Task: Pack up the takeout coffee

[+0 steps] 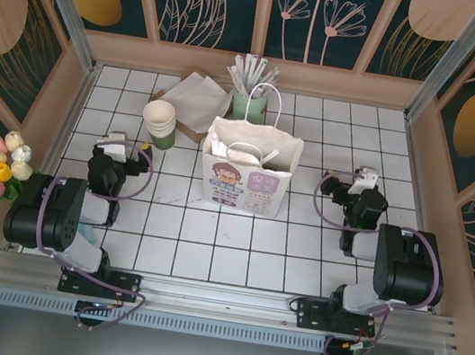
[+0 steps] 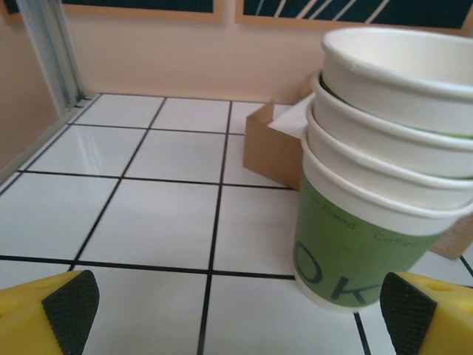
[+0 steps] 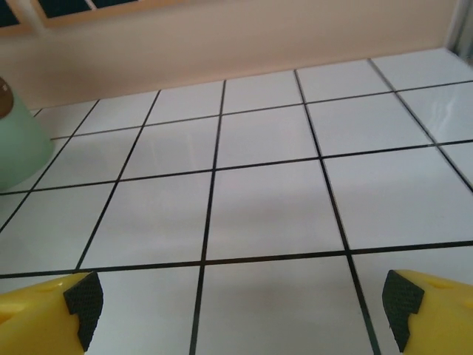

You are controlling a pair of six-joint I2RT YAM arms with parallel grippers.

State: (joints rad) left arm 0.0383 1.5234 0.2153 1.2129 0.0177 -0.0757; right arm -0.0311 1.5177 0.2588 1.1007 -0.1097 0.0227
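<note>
Though tiny overhead, lettered cups (image 2: 384,170) by left hand (image 2: 238,316)

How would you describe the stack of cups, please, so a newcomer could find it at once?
Start at the white paper bag mid-table and look left and slightly back. Beside the brown cardboard box stands the stack of cups: nested, lidless, cream-rimmed, the bottom one green-sided.

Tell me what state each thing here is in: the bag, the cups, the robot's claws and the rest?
White paper carrier bag with handles: upright, mouth open.
Stack of paper cups: nested, upright, no lids.
Mint green holder of white sticks: upright, sticks standing in it.
Brown cardboard box: open on top, white paper inside.
Left gripper: open, holding nothing.
Right gripper: open, holding nothing.
</note>
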